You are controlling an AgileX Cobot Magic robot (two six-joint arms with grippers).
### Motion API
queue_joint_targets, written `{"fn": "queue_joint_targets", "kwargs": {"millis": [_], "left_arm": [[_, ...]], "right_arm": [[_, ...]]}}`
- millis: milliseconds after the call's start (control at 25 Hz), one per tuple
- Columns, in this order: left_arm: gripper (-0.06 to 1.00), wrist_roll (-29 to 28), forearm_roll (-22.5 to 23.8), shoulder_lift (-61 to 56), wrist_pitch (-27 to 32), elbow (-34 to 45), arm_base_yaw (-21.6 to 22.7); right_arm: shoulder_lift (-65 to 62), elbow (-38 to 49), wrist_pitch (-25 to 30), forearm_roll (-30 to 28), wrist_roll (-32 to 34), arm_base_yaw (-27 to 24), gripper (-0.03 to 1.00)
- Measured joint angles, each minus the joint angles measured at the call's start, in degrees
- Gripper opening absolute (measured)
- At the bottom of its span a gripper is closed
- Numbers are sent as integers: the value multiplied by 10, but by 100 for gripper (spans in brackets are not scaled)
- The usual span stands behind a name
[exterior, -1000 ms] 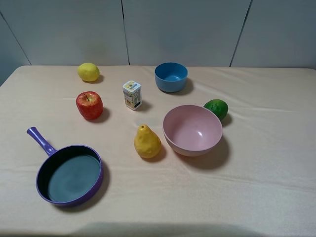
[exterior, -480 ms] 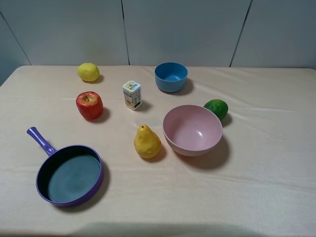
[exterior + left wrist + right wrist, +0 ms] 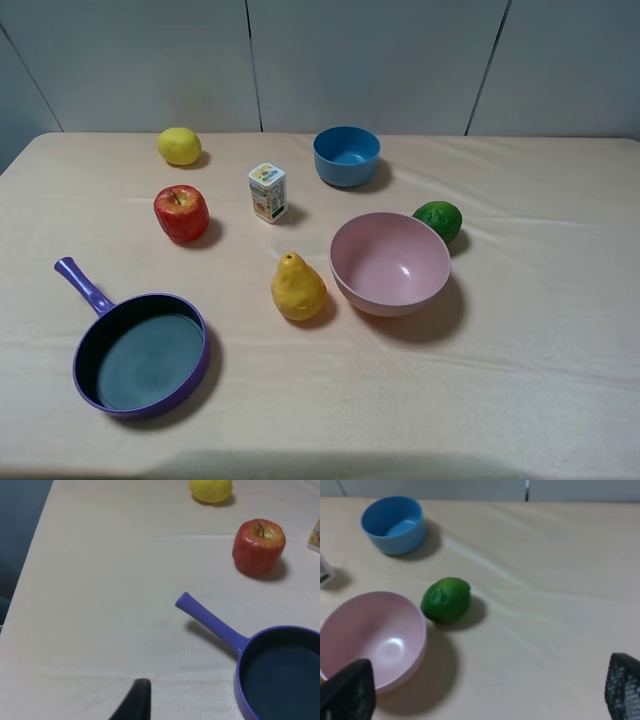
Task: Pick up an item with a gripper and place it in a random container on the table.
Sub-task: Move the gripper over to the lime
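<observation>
The dark-green lime (image 3: 438,220) lies on the beige cloth table (image 3: 540,330), right behind the pink bowl, nothing touching it. It also shows in the right wrist view (image 3: 446,599). The small blue bowl (image 3: 347,155) stands empty at the back middle, and the right wrist view (image 3: 393,524) shows it too. My right gripper (image 3: 485,682) is open and empty, well short of the lime, with its fingertips (image 3: 347,690) at the picture's lower corners. Of my left gripper only one black fingertip (image 3: 137,701) shows, near the pan handle. Neither arm shows in the high view.
A large pink bowl (image 3: 390,263) stands mid-table, a yellow pear (image 3: 298,288) to its left. A purple frying pan (image 3: 140,350) lies front left. A red apple (image 3: 181,212), a yellow lemon (image 3: 179,146) and a small carton (image 3: 267,192) stand at the back left.
</observation>
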Motion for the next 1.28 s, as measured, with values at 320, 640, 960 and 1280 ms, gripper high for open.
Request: {"fn": "queue_joint_targets", "kwargs": {"millis": [320,640,960,1280], "left_arm": [[97,0,0,0,0,0,0],[97,0,0,0,0,0,0],[97,0,0,0,0,0,0],[97,0,0,0,0,0,0]], "right_arm": [[110,-42,1,36,-14,0,69],[217,-108,35,41,-17,0,69],[321,-165,61,47,-17,3,69],[412,-205,57,-23,67,96,69]]}}
